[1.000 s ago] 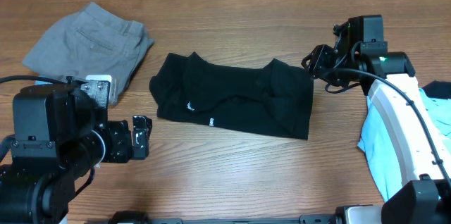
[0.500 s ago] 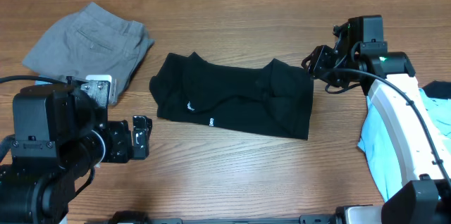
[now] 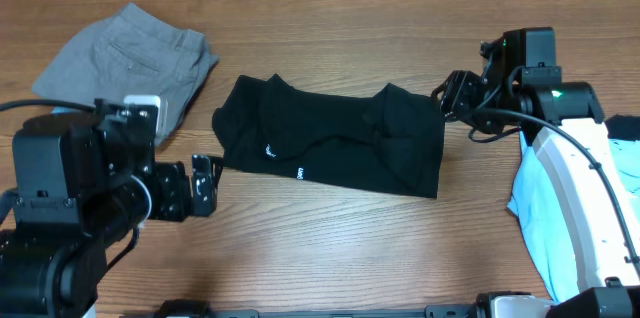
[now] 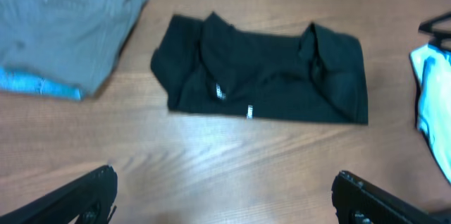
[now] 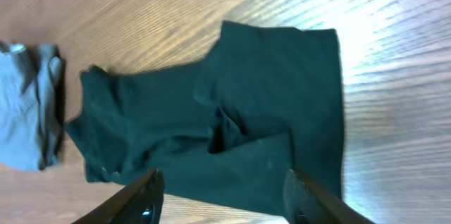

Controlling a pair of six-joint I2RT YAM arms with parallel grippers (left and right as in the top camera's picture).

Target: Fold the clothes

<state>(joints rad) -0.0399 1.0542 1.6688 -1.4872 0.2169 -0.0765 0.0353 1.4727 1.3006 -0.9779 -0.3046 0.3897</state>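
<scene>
The black trousers (image 3: pixel 335 138) lie folded into a rough rectangle in the middle of the table, with a small white logo (image 3: pixel 270 152) near the front left. They also show in the left wrist view (image 4: pixel 264 79) and the right wrist view (image 5: pixel 211 122). My left gripper (image 3: pixel 205 183) is open and empty, just left of the trousers' front left corner; its fingers (image 4: pixel 225 196) frame bare wood. My right gripper (image 3: pixel 455 95) is open and empty, beside the trousers' back right corner; its fingers (image 5: pixel 222 196) hang over the cloth.
Grey shorts with a back pocket (image 3: pixel 125 63) lie at the back left, over something light blue (image 4: pixel 39 83). A light-blue T-shirt (image 3: pixel 575 198) lies at the right edge under my right arm. The wooden table (image 3: pixel 330 248) is bare in front.
My left gripper has moved a little right and back, toward the trousers' left end. My right gripper has shifted slightly to the right. The trousers have not moved.
</scene>
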